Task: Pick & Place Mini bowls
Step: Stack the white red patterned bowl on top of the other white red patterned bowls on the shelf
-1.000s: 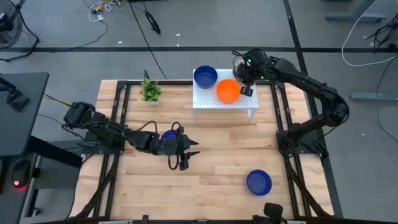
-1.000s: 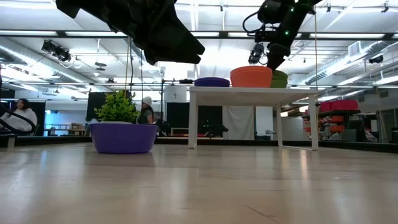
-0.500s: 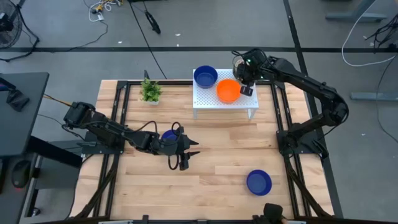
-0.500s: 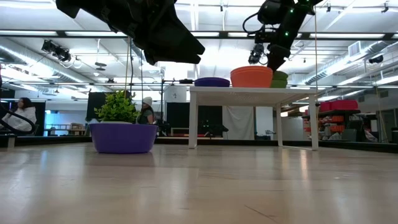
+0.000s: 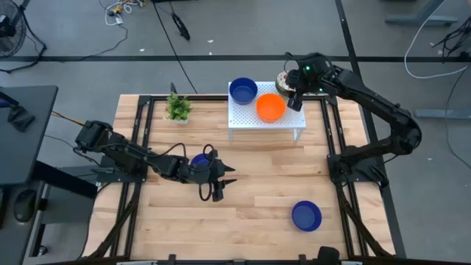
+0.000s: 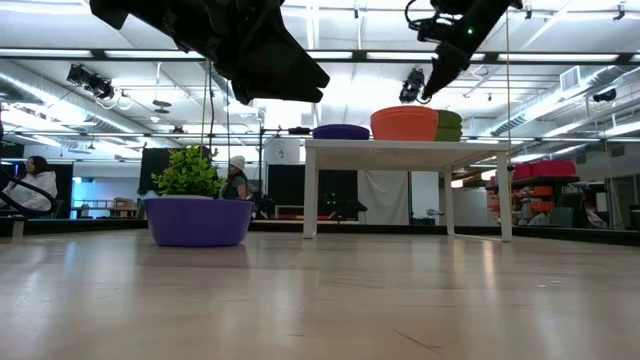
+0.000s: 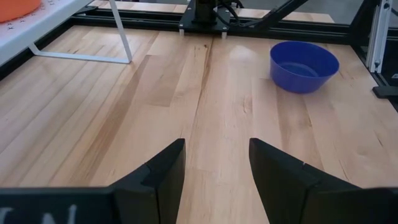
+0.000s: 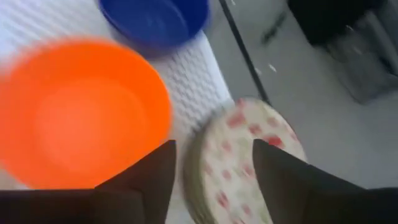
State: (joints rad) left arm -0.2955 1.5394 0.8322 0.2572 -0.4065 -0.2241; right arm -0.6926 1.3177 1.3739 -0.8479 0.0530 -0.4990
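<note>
speckled bowl sits straight below the spread right gripper

the right gripper [image 5: 294, 89] hangs above the far right corner of the white perforated stand [image 5: 246, 118], its fingers spread wide with nothing between them. directly beneath it, framed between the two fingers in the right wrist view, lies the speckled bowl [image 8: 245, 158], upside down or tilted so its patterned surface faces the camera; i cannot tell which. the orange bowl [image 5: 270, 107] stands just beside the gripper on the stand, toward the table's middle, and the blue bowl on the stand [image 5: 243, 90] lies beyond that, well clear. a round bowl has no long axis, so finger heading matters little; what matters is that the speckled bowl sits at the stand's edge, touching or nearly touching the orange one, which leaves little room for a finger on that side. the outer side, past the stand's edge, is open air.

the left gripper [image 5: 218, 181] waits over the table's middle, fingers parted and empty, with a blue bowl [image 5: 199, 160] just behind it under the wrist and another blue bowl [image 7: 304, 66] ahead of it, well apart, on bare wood. the right arm is plainly nearer the stand.
</note>
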